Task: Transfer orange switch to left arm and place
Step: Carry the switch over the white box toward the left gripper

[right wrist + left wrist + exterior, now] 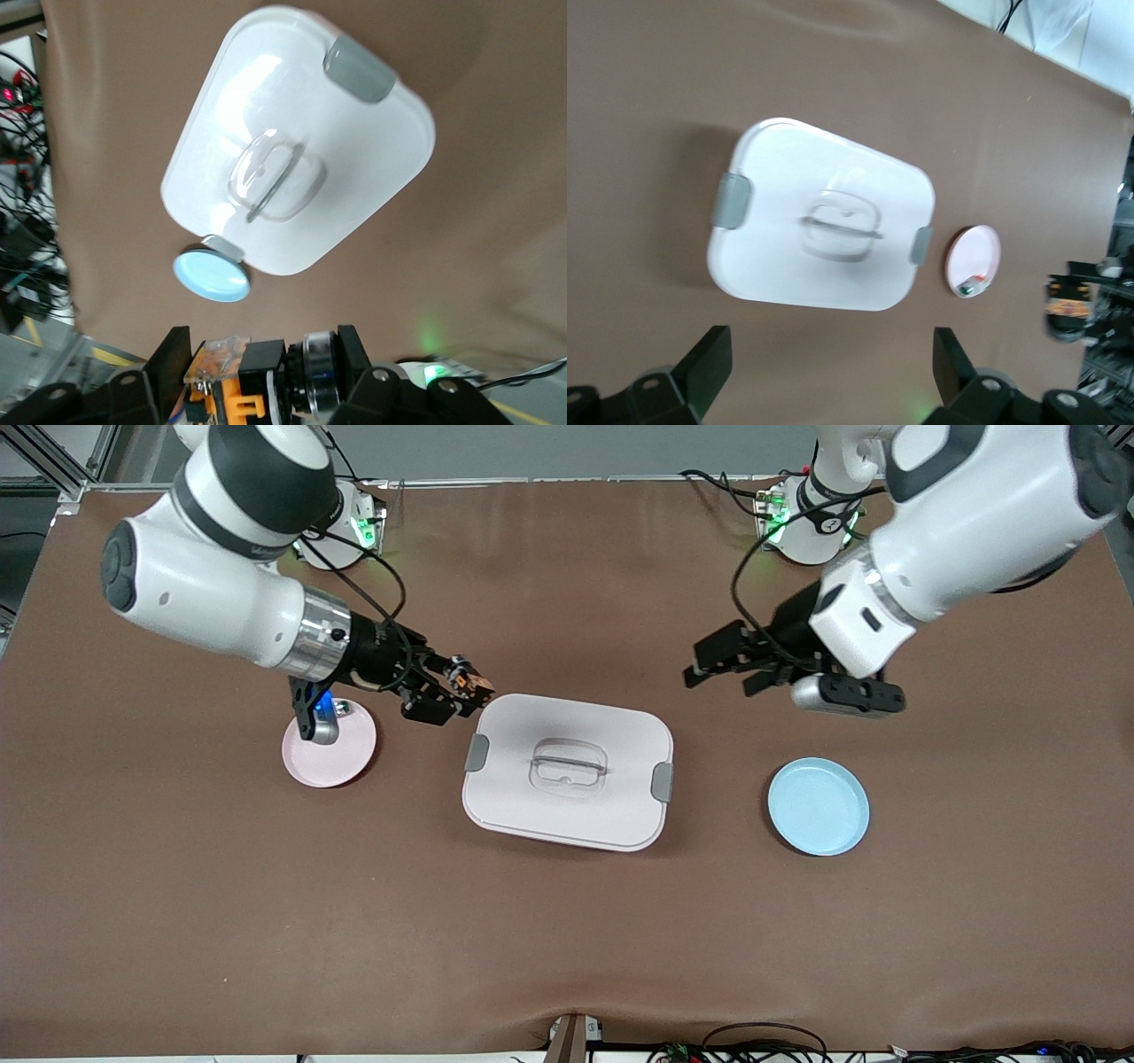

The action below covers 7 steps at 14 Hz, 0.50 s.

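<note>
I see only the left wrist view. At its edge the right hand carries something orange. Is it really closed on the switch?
Observer: Yes. The right wrist view shows the right hand shut on the orange switch.
Operator: Is there a second plate somewhere?
Observer: Yes, a blue plate lies beside the box, toward the left arm's end.
Operator: And where does my left hand stand?
Observer: The left hand hangs open over the table, off the box's end on the left arm's side.

2 white arms (pixel 204 593) with black joint bands, black cables, green base lights.
</note>
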Tool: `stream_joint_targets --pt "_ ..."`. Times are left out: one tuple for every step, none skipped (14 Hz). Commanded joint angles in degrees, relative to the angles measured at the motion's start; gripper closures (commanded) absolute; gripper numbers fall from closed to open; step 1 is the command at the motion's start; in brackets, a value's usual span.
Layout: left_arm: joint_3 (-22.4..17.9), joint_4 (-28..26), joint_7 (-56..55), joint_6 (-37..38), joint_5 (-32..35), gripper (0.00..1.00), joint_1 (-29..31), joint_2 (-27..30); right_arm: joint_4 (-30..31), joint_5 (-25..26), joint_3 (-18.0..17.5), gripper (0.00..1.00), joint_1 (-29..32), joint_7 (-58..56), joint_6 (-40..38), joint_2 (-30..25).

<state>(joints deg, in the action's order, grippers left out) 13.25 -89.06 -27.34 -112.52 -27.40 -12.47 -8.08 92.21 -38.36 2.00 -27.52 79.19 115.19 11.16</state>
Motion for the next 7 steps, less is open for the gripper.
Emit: stream_joint_targets --pt "0.11 -1.55 -3.68 -4.97 -0.46 0.0 -2.02 0.52 -4.22 -1.19 0.55 1.0 -3.58 9.72 5.64 4.3" --pt "0.11 -1.73 -4.65 -6.91 -0.46 0.0 -2.9 0.52 -5.62 -1.19 0.55 1.0 -4.11 12.71 6.7 6.05" --pt "0.11 -1.99 -5.7 -8.75 -0.46 0.0 -3.78 0.43 -7.9 -1.19 0.55 1.0 -4.46 16.05 7.5 7.9" --pt "0.2 -2.17 -6.23 -10.25 -0.54 0.0 -4.4 0.35 -10.53 -1.11 0.55 1.0 -5.08 19.73 8.12 10.0" --pt "0.46 -2.86 -6.41 -11.92 -0.63 0.0 -4.76 0.26 -13.0 -0.93 0.55 1.0 -5.61 22.99 8.12 11.76" --pt "0.55 -3.31 -6.41 -13.85 -0.72 0.01 -5.19 -0.35 -15.2 -0.93 0.55 1.0 -5.7 26.07 8.3 13.35" --pt "0.55 -3.22 -6.41 -15.26 -0.63 0.02 -5.98 -1.14 -16.61 -1.1 0.55 1.0 -5.7 28.62 8.65 14.32"
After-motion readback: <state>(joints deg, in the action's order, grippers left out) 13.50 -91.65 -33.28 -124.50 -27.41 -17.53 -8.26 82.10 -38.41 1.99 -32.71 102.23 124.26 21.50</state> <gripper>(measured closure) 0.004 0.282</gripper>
